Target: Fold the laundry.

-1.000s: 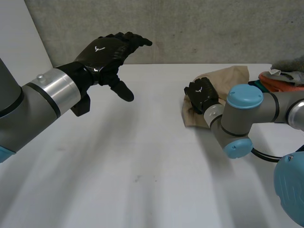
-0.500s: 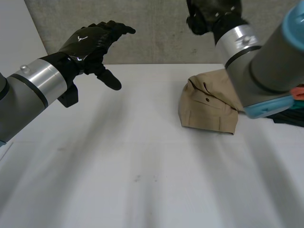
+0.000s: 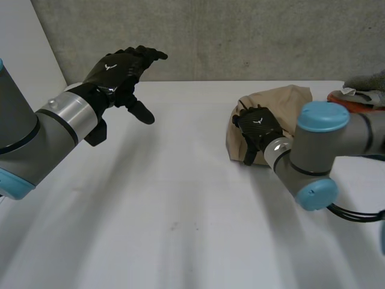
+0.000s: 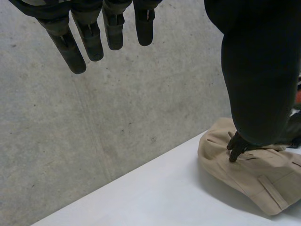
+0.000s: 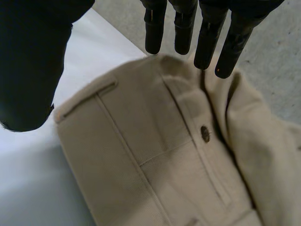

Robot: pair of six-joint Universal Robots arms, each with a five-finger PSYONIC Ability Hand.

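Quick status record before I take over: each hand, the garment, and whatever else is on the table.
left hand: open, raised above the table's left side, holding nothing
right hand: open, fingers straight, over the tan garment's pocket side
tan garment: bunched on the white table, far right, pocket side up
other laundry: orange and grey pieces at the table's right edge
fold: not yet begun

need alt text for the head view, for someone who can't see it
The robot's right hand, fingers straight, is down on a crumpled tan garment at the far right of a white table. Its left hand hovers open above the table's far left side, holding nothing. More clothes are heaped beyond the garment at the table's right edge.
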